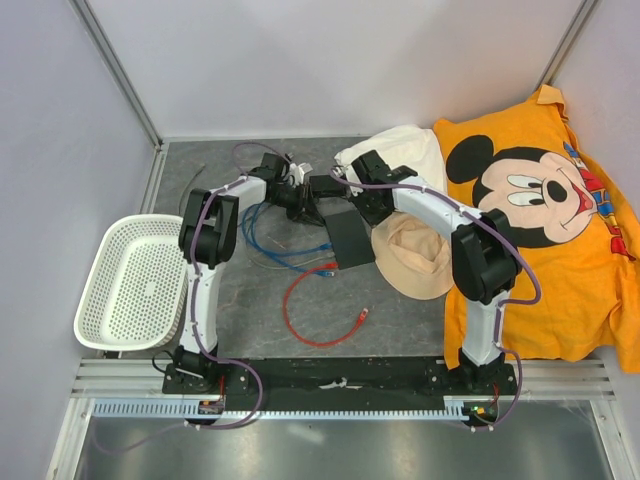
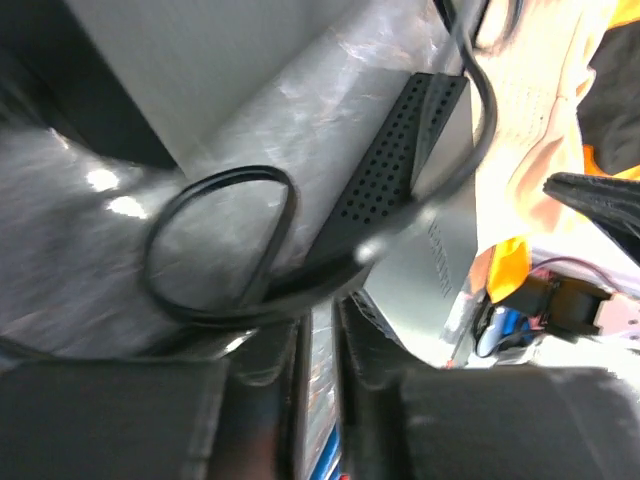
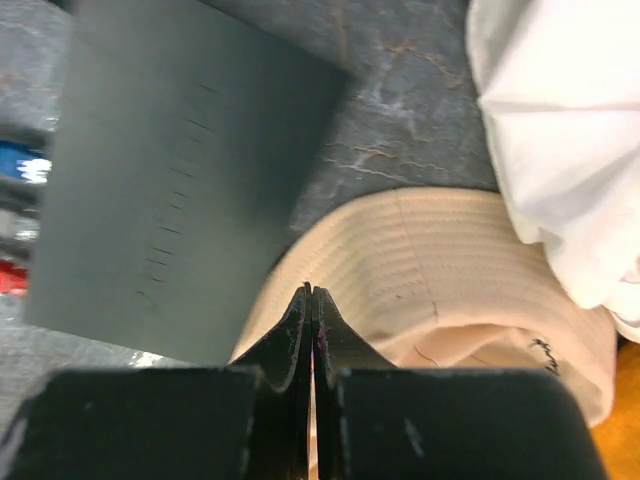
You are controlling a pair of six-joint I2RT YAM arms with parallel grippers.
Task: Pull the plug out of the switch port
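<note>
Looks like the reach-in step, with no plug gripped. Nearest: blue connector (image 1: pixel 328 268) at the left edge of the flat black box (image 1: pixel 350 238) on the table (image 1: pixel 400 320); switch port likely along that edge, not made out. Just right of the box, tan hat (image 3: pixel 420 260). Over its brim beside the box, right hand (image 3: pixel 312 296), clenched on nothing. Past the box's far-left side, left hand (image 2: pixel 318 335), thin black cord (image 2: pixel 165 235) across its tips; grasping or not, cannot tell. Next, probably: pinning the box, pinching the plug, drawing straight out.

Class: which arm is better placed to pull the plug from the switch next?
Left, probably. The left end effector sits at the black cord beside the switch; the right end effector is shut above the tan hat.
</note>
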